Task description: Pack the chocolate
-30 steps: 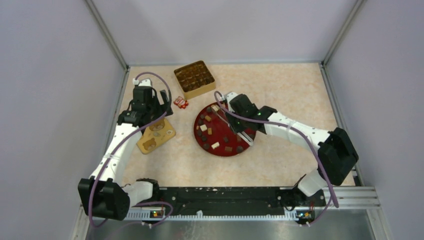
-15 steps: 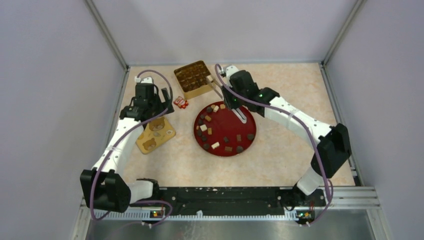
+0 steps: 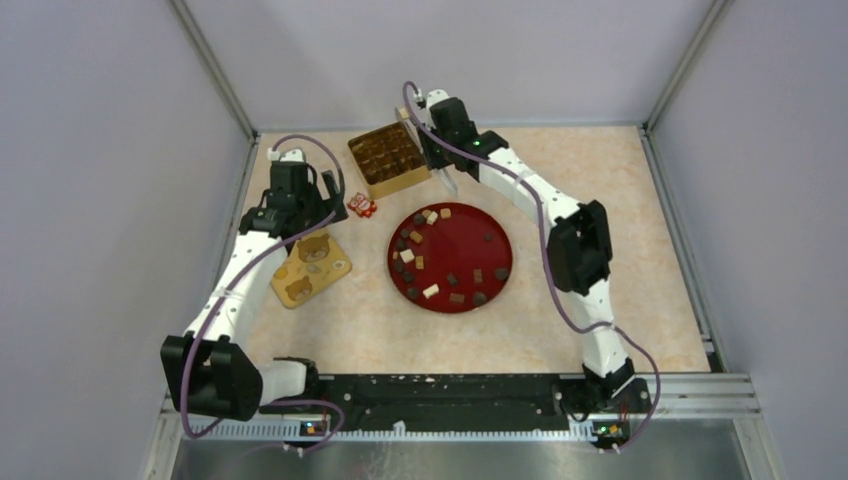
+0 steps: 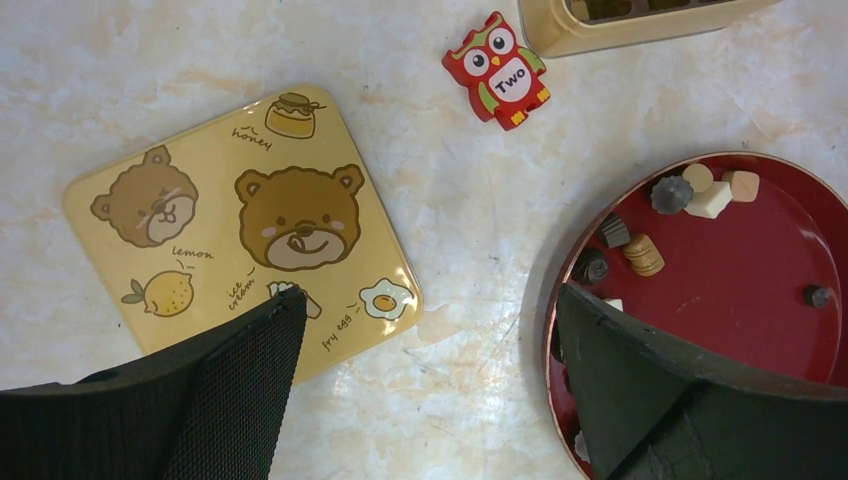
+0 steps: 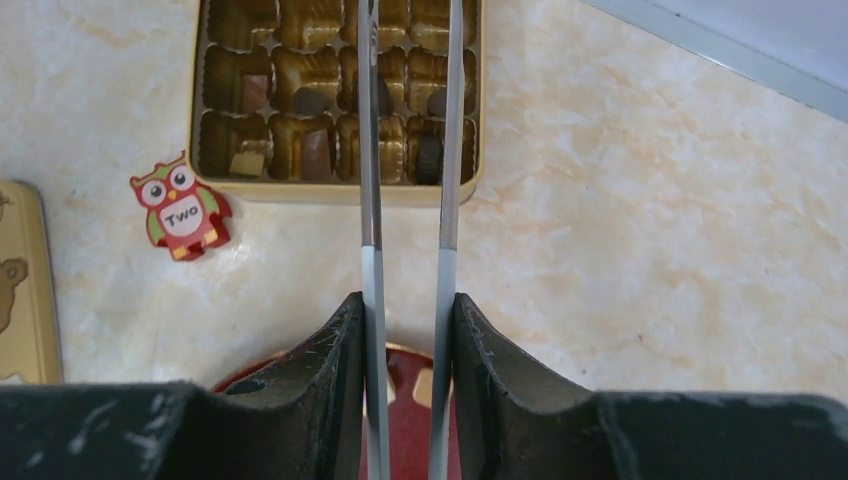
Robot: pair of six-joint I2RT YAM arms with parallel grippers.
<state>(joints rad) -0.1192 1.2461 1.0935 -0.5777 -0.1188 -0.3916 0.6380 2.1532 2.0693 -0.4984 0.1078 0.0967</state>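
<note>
Several chocolate pieces (image 3: 420, 245), dark lumps and tan or cream cubes, lie on a round red plate (image 3: 465, 240). More sit in the cups of a gold box (image 3: 388, 158) at the back. My right gripper (image 3: 435, 150) hangs high over the box's right edge, shut on grey tweezers (image 5: 405, 200). Their blades run forward over the box (image 5: 335, 95) and out of the wrist view's top. A small tan bit shows at their far tip in the top view. My left gripper (image 4: 425, 320) is open and holds nothing, above the table between the lid and the plate (image 4: 760, 270).
A bear-printed tan lid (image 3: 312, 268) lies flat at the left, under my left gripper (image 3: 305, 215). A red owl tag marked "Two" (image 3: 362, 205) lies between the lid and the box. Grey walls close in the table on three sides.
My right arm has swung from over the plate back and to the left, carrying the tweezers up over the box. The left arm has shifted only slightly.
</note>
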